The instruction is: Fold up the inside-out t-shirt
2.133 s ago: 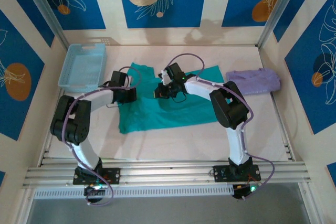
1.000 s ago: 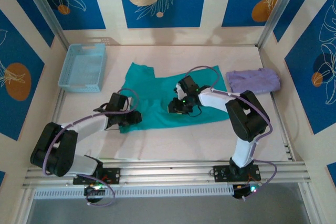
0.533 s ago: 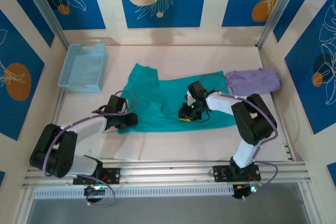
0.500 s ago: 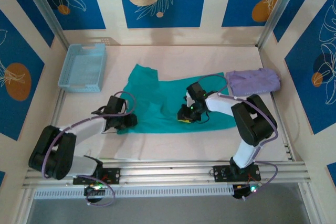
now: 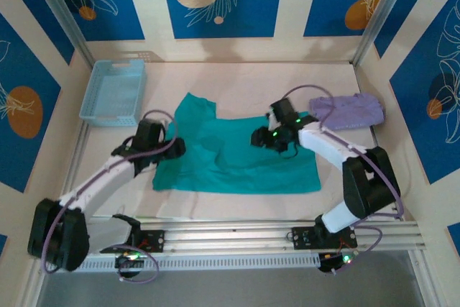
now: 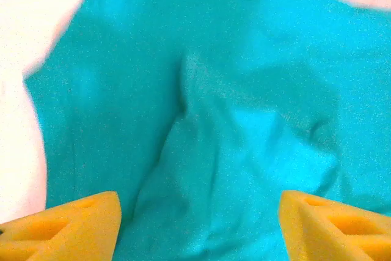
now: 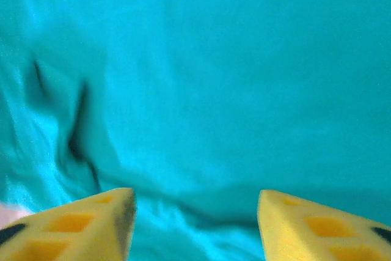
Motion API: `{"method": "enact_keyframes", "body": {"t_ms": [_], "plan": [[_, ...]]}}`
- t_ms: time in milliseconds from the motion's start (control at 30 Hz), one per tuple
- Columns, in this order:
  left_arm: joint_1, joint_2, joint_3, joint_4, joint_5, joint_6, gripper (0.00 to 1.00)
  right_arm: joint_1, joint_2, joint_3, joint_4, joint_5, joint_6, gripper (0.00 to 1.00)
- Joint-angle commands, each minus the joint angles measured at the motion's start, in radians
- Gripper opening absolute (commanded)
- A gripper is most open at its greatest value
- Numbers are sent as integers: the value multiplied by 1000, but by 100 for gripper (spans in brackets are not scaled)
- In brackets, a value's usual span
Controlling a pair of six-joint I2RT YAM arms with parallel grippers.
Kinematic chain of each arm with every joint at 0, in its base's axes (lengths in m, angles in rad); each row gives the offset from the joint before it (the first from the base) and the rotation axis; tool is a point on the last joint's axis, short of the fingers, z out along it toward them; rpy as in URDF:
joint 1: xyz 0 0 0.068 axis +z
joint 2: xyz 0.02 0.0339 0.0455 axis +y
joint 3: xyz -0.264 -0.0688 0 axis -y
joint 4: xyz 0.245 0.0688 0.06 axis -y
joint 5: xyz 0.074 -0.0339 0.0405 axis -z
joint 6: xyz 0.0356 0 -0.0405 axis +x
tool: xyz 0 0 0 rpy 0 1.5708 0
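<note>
The inside-out t-shirt [image 5: 230, 167] is teal-green cloth lying spread out in the middle of the table, with one sleeve [image 5: 195, 108] pointing toward the back left. My left gripper [image 5: 171, 147] hovers over the shirt's left edge. In the left wrist view its yellow pads [image 6: 61, 227] stand wide apart above wrinkled teal cloth [image 6: 232, 90], so the left gripper [image 6: 198, 230] is open and holds nothing. My right gripper [image 5: 259, 136] is over the shirt's upper middle. It [image 7: 195, 224] is open too, with smooth teal cloth [image 7: 232, 59] beneath it.
A light blue basket [image 5: 113, 91] stands at the back left. A folded pale lavender garment [image 5: 346, 111] lies at the back right, close to the shirt's right corner. The aluminium rail [image 5: 230, 234] runs along the near edge, and walls close in both sides.
Both grippers have opened and let go of the cloth. The right gripper moved back and right, the left one back. The shirt now lies wider, its lower edge nearer the front.
</note>
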State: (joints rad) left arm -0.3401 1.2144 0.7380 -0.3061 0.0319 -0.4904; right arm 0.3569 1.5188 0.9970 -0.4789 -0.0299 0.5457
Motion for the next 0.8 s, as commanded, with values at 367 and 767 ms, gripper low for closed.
{"method": "enact_keyframes", "body": {"t_ms": [367, 767], "plan": [[111, 592, 538, 70, 99, 152, 70, -369, 418, 459, -147, 244, -155, 54], [131, 729, 654, 53, 140, 167, 71, -366, 659, 686, -286, 291, -178, 50]]}}
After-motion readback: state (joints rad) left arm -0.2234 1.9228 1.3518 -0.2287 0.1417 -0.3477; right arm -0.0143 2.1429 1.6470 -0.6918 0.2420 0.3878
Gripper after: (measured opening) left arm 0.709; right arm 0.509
